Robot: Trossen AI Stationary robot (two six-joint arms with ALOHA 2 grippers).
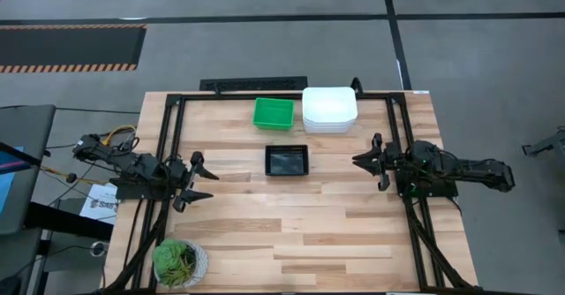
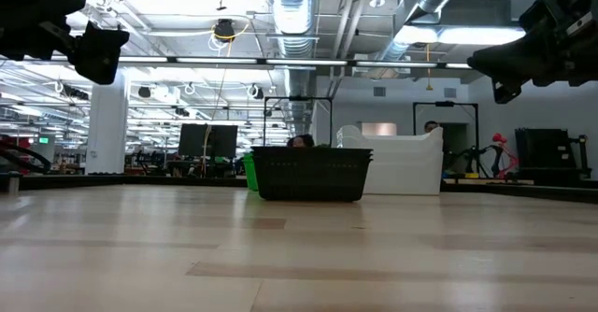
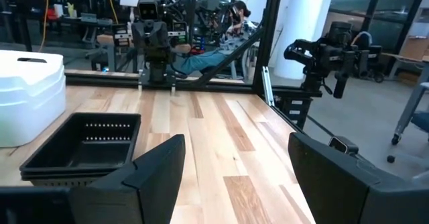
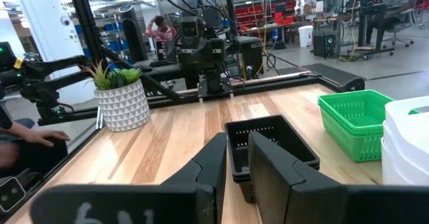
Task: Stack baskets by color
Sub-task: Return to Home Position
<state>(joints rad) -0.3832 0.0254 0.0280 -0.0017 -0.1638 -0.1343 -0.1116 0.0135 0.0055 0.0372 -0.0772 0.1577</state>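
High view: black pile (image 1: 287,161), green pile (image 1: 274,113), white pile (image 1: 329,109) (one color each, job looks done). Left gripper (image 1: 212,185) wide open, right gripper (image 1: 356,161) almost shut, both empty.

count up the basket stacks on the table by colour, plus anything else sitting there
green basket stack: 1
white basket stack: 1
black basket stack: 1
potted plant: 1
total: 4 (the number of baskets inside each stack cannot be told)
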